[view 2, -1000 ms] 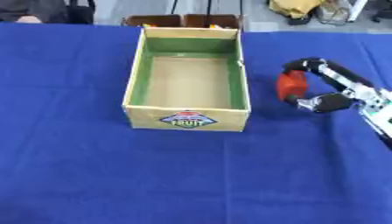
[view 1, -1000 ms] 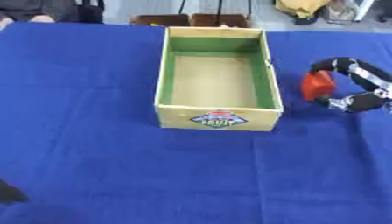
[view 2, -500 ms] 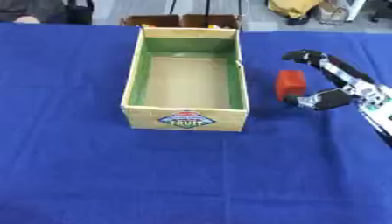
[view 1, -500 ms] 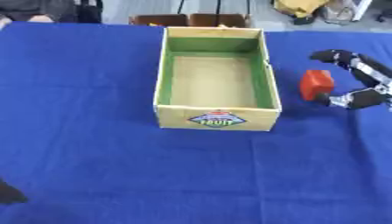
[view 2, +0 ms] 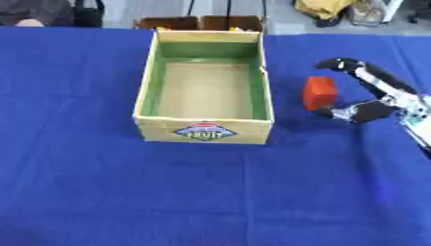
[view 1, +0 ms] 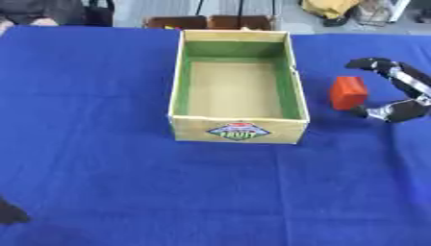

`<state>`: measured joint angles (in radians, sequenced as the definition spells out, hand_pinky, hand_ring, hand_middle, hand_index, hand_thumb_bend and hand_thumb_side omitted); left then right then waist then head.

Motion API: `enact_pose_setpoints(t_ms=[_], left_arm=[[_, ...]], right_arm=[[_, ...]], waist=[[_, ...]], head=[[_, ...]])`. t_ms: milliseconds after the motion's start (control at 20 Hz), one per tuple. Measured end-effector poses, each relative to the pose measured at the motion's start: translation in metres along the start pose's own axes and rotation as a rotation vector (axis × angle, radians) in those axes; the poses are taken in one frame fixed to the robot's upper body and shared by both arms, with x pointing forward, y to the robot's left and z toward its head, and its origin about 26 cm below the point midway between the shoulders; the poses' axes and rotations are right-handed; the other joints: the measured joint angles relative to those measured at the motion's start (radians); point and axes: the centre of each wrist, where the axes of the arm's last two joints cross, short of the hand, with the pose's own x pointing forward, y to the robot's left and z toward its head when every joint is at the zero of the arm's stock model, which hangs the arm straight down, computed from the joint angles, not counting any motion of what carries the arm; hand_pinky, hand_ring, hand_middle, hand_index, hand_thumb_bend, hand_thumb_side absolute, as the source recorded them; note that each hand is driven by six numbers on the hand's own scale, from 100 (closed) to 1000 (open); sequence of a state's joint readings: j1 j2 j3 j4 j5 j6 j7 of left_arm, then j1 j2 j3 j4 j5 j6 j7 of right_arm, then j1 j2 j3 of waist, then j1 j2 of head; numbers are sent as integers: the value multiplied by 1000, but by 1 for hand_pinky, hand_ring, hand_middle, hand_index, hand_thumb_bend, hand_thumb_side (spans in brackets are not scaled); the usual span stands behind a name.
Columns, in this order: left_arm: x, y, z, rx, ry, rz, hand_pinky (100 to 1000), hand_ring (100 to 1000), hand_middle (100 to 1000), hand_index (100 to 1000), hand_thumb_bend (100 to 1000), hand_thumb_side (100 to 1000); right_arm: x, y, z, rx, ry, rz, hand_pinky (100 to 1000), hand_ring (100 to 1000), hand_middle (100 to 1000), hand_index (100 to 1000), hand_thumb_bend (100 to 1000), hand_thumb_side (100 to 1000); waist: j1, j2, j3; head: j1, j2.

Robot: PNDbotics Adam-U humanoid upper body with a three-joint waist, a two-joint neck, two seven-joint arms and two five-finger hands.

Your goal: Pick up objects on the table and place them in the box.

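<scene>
Box at centre, red block on the cloth to its right, right hand now spread beside the block.

At the lower left edge we note a small dark shape (view 1: 10,213), likely the left hand, its fingers not readable. Mid-table we see the open cardboard box (view 1: 237,130), green inside, label on the near wall, nothing in it. Just right of the box the red block (view 2: 319,92) stands on the blue table (view 1: 126,182), apart from the box wall. A second ago the right hand (view 2: 379,94) curled round the block; now we find its fingers wide, one dark finger (view 2: 340,64) arched above and behind the block, the silver thumb (view 2: 353,113) low at the block's near corner, holding nothing.
</scene>
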<state>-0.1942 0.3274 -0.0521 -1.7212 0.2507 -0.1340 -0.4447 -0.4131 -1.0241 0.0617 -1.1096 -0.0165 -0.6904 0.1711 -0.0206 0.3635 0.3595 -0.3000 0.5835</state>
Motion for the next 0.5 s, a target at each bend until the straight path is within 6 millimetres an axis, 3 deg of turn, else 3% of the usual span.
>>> enact_pose_setpoints(t_ms=[500], left_arm=[[0,0,0,-5,-4,-2,613,550,412,598,281,1000]], right_arm=[[-7,0,6,-6,43,-9,957,1000,833,923,487,498]], waist=[[3,6,10]], head=[[-1,-5]])
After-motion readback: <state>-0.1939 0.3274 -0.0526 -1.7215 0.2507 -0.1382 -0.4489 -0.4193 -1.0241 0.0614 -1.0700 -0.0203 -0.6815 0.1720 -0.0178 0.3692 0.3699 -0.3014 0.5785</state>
